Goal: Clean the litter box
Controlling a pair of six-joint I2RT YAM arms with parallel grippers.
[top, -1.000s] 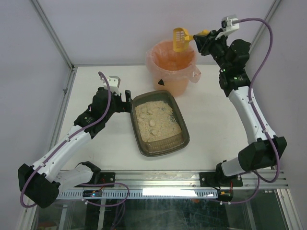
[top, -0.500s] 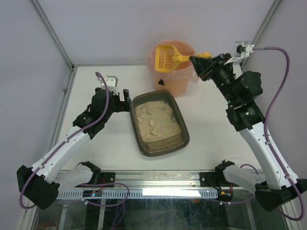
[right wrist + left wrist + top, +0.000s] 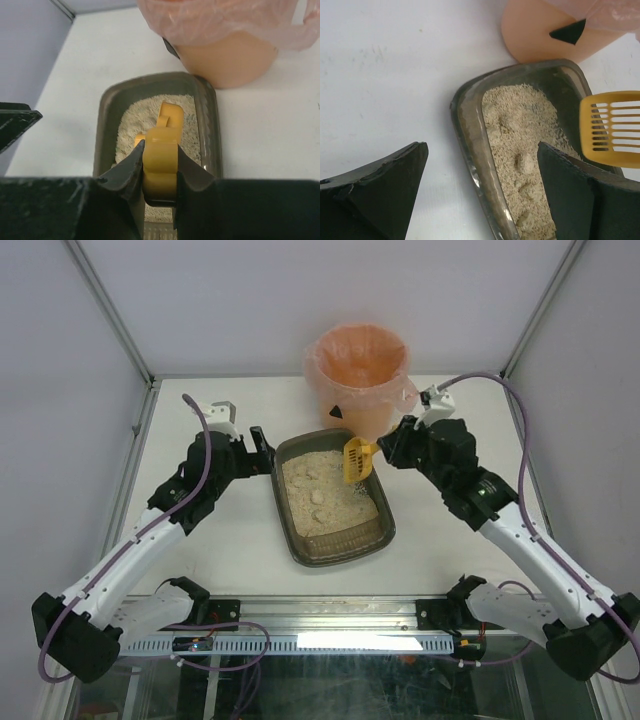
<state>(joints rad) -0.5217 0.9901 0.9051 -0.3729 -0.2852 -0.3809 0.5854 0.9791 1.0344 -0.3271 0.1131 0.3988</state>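
The litter box (image 3: 342, 552) is a dark grey-brown tray of beige litter with pale clumps (image 3: 318, 497), at the table's middle. My right gripper (image 3: 385, 453) is shut on the handle of the yellow slotted scoop (image 3: 356, 458) and holds its head high over the far right part of the litter. In the right wrist view the gripper (image 3: 160, 145) pinches the scoop handle (image 3: 161, 155) above the litter box (image 3: 106, 120). My left gripper (image 3: 262, 445) is open and empty. In the left wrist view the gripper (image 3: 481, 150) straddles the litter box's left wall (image 3: 470, 130), beside the scoop head (image 3: 612, 127).
The round orange-pink bag-lined bucket (image 3: 360, 370) stands just behind the litter box, and shows in the left wrist view (image 3: 540, 35) and the right wrist view (image 3: 225, 55). Frame posts rise at the far table corners. White tabletop lies on both sides of the tray.
My right arm has swung the scoop from above the bucket down and forward to the far right of the litter box. The left gripper has barely shifted at the tray's left wall.
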